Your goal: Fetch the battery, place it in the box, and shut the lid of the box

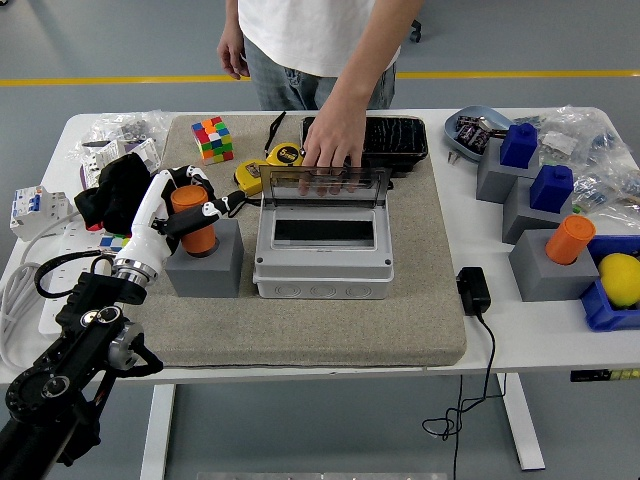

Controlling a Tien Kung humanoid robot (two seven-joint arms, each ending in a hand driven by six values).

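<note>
on the beige felt mat [330, 320], the robot's white-fingered left hand [185, 208] grips the orange cylindrical battery [194, 222], which stands partly in the grey block holder [207, 270], just left of the grey plastic box [323, 250]. a person's hand [333, 150] holds the box's clear hinged lid [324, 186] upright at the far side.

We are seeing our left arm [70, 350] showing black jointed housings with round silver caps, a looping black cable beside it, a ribbed silver wrist, and a white left hand [170, 205] with black finger joints.
</note>
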